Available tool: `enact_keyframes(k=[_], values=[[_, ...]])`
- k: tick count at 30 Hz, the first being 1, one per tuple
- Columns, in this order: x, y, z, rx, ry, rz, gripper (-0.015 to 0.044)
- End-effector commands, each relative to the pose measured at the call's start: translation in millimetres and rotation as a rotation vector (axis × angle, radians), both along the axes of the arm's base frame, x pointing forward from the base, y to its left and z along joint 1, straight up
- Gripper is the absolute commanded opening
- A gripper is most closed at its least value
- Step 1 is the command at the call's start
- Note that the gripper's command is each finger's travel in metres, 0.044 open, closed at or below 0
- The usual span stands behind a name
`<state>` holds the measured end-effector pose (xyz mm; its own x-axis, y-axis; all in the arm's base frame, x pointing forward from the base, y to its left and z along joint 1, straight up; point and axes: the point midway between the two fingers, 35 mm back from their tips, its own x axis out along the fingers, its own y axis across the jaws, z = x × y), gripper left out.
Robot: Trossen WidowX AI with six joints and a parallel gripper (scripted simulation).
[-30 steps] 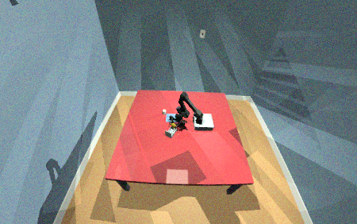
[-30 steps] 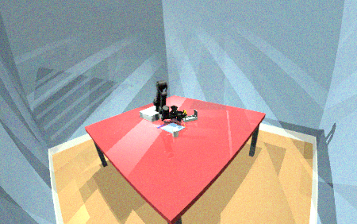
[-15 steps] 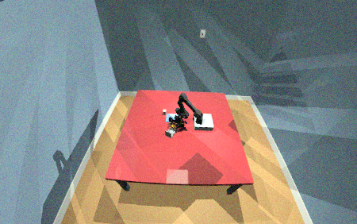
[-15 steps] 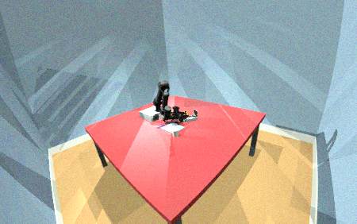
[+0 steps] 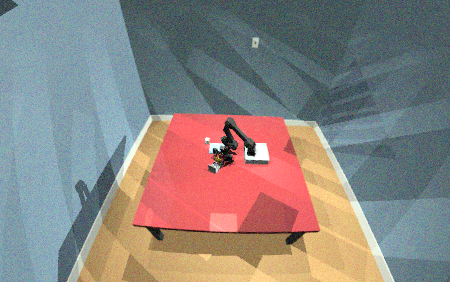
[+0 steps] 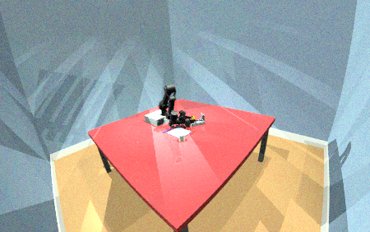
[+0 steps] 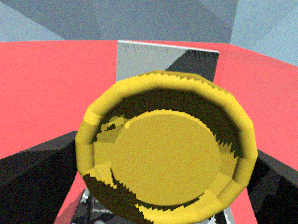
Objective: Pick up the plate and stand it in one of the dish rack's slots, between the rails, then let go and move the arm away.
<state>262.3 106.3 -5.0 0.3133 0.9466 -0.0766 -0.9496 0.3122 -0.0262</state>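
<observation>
With my gripper (image 5: 219,157) (image 6: 190,120) (image 7: 164,149) clamped on the yellow plate (image 5: 218,159) (image 6: 192,118) (image 7: 165,157), I'm placing: dish rack (image 5: 213,169) (image 6: 199,122) (image 7: 137,62) towards twelve o'clock in wrist view, slot alignment next, probably then lowering.

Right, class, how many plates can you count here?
1: the yellow plate, held in the gripper, close to the dish rack. Another could be hidden behind the arm or the plate itself.

So the white box (image 5: 262,151) (image 6: 154,118) under the arm's base is right of centre on the red table (image 5: 225,200) (image 6: 177,164) in the top view. The grey-white dish rack (image 5: 214,169) (image 6: 199,122) (image 7: 125,62) is lower left of it, and the small white block (image 5: 207,140) (image 6: 182,139) sits upper left, near the flat pale sheet (image 5: 213,146) (image 6: 179,132).
</observation>
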Motion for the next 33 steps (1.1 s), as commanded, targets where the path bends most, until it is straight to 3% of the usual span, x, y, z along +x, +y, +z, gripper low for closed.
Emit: enact_keyframes(k=[1,15,24,33], values=[[0,0,0,0.0,0.0,0.0,0.0026],[0,0,0,0.0,0.0,0.0,0.0394],[0,0,2,0.001,-0.001,0.0,0.04],[5,-1,89,0.054,-0.029,0.01,0.04]])
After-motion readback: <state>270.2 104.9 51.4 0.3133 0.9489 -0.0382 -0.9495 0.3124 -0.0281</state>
